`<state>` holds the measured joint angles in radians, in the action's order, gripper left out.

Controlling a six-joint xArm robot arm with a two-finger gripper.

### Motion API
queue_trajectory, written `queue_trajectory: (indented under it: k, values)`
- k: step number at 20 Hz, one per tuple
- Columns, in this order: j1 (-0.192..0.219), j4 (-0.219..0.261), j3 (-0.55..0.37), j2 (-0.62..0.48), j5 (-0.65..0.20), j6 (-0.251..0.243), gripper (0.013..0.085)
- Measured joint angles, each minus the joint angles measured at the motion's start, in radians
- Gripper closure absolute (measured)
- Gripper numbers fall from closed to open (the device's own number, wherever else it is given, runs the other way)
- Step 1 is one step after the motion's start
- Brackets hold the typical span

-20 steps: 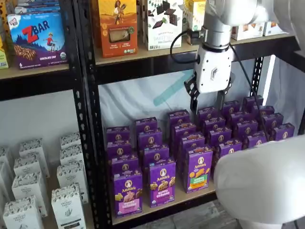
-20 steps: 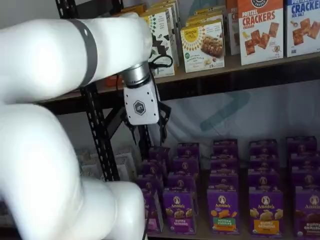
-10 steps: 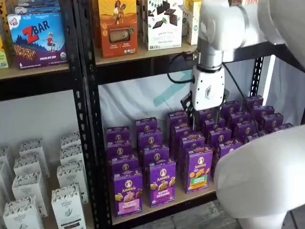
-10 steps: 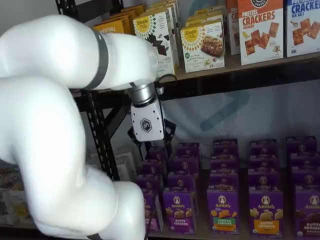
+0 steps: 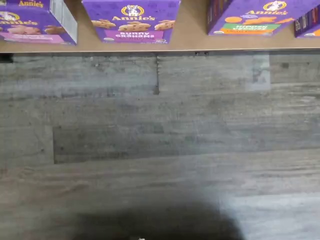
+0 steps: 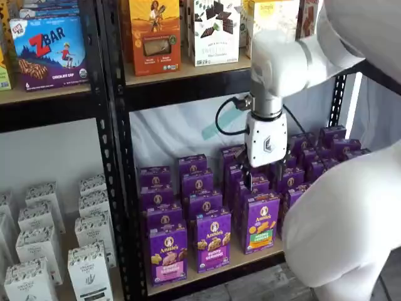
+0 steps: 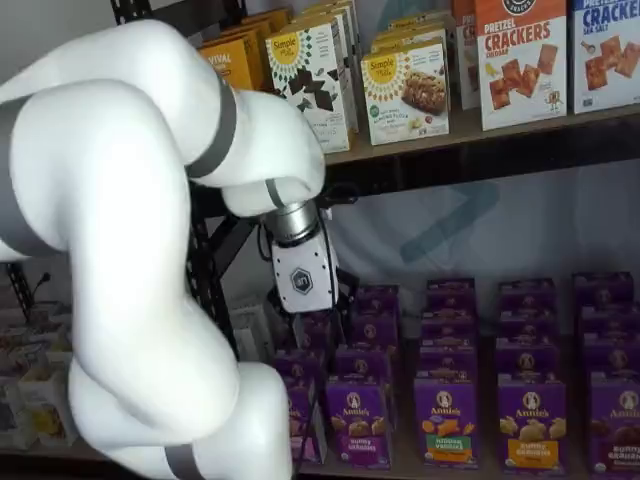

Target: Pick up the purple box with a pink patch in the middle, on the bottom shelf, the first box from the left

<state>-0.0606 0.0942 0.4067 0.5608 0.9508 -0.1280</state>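
The purple box (image 6: 168, 254) with its pink patch stands at the front left of the bottom shelf (image 6: 216, 271). The wrist view shows that box (image 5: 30, 22) at the picture's corner, on the tan board (image 5: 192, 37). In a shelf view the arm half hides the box (image 7: 305, 425). My gripper (image 6: 260, 180) hangs fingers-down over the middle rows of purple boxes, up and to the right of the pink-patch box. It is open, with purple boxes showing between its black fingers and nothing held. My gripper (image 7: 318, 322) also shows below its white body.
Beside the pink-patch box stand a Bunny Grahams box (image 6: 213, 241) and a green-and-orange one (image 6: 262, 222). A black perforated upright (image 6: 119, 188) borders the bay, with white cartons (image 6: 88, 263) left of it. My arm's white bulk (image 6: 344, 238) fills the lower right. Grey plank floor (image 5: 160, 140) lies before the shelf.
The gripper has moved down and to the left, from above the back rows toward the middle rows. Its fingers stay apart and no box has moved.
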Motion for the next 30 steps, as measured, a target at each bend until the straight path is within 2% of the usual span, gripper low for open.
queue_trajectory:
  k: [5, 8, 10, 17, 20, 23, 26, 30]
  values:
    - [-0.013, 0.015, -0.007, -0.090, -0.066, -0.026, 0.0130]
    - [-0.018, -0.009, -0.015, -0.123, -0.105, -0.018, 0.0130]
    - [-0.030, -0.034, -0.028, -0.166, -0.169, -0.016, 0.0130]
    - [-0.082, -0.017, -0.018, -0.355, -0.369, -0.088, 0.0130]
    - [-0.094, -0.034, -0.001, -0.422, -0.429, -0.087, 0.0130]
    - [-0.103, -0.087, 0.015, -0.491, -0.498, -0.049, 0.0130]
    - [-0.108, -0.062, 0.044, -0.556, -0.524, -0.077, 0.0130]
    - [-0.119, -0.081, 0.075, -0.643, -0.572, -0.070, 0.0130]
